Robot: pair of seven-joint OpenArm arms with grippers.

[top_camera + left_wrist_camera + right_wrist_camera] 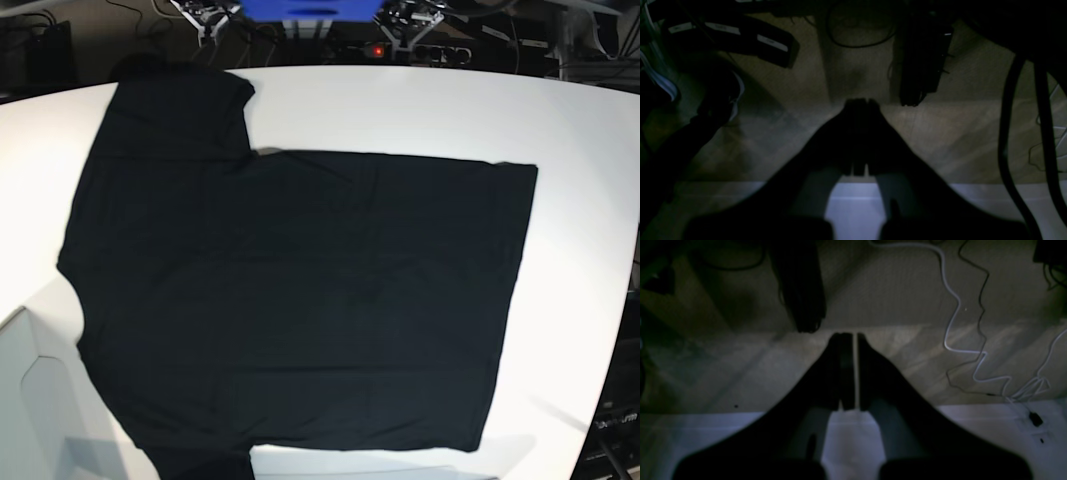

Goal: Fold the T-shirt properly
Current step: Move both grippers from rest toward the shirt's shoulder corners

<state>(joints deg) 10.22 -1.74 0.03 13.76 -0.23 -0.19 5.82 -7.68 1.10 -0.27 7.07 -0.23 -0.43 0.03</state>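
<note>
**Both grippers closed and empty, shirt flat on the table**

Closed fingers fill each wrist view: the left gripper [860,101] has its fingertips pressed together with nothing between them, and the right gripper [849,336] shows only a thin slit of light between its fingers, holding nothing. Beyond them lie a dim floor, a black cable [1007,133] and a white cord [952,323]. In the base view the T-shirt [300,300] lies spread flat across the white table [580,130], one sleeve toward the far left corner.
</note>
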